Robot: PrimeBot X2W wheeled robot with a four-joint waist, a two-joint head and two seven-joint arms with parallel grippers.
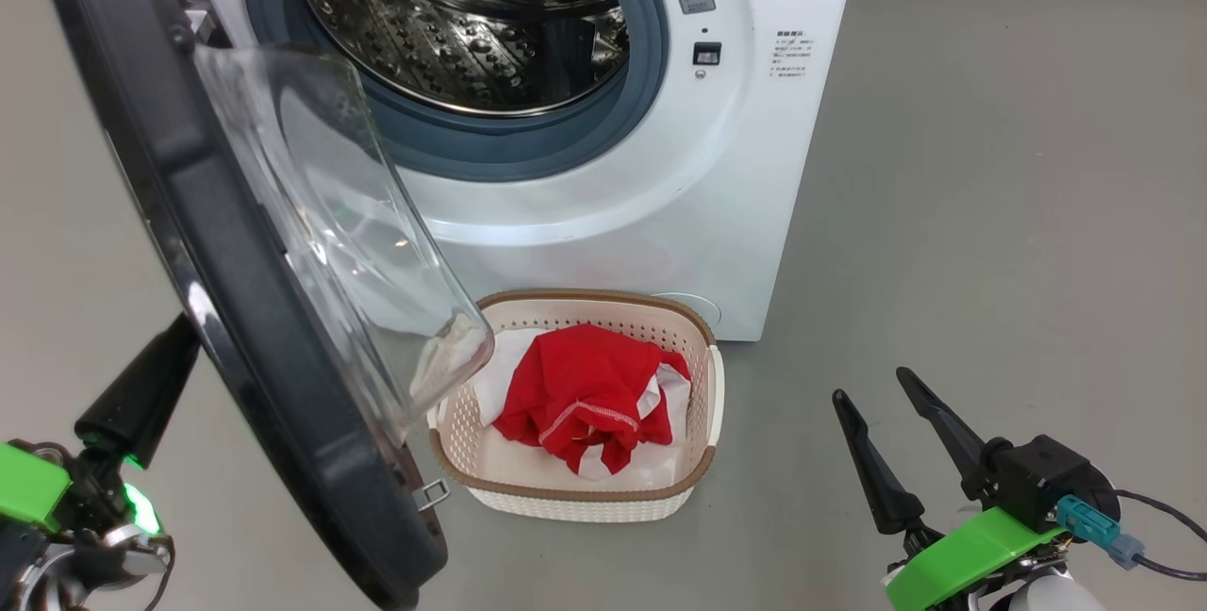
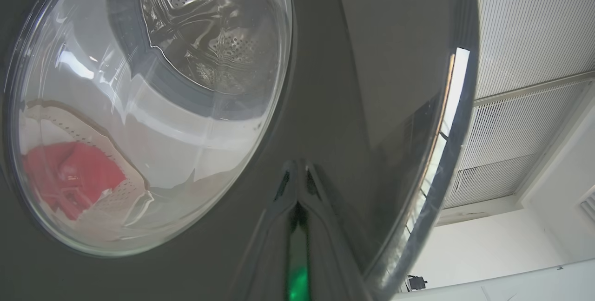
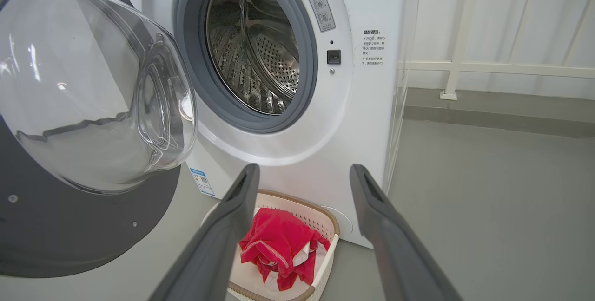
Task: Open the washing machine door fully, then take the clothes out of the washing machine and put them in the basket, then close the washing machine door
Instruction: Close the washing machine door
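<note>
Grey floor (image 1: 990, 215): right half, head view. White railing (image 3: 511, 69): upper right, right wrist view. Ribbed ceiling panels (image 2: 534, 22): upper right, left wrist view.

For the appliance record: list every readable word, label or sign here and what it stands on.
Nothing can be quoted with certainty.
Grey label on the washing machine front: red warning triangle; print too small.
Printed notice beside the opening: Chinese characters, too small to read.
Blue-and-white sticker low on the front: blurred.
</note>
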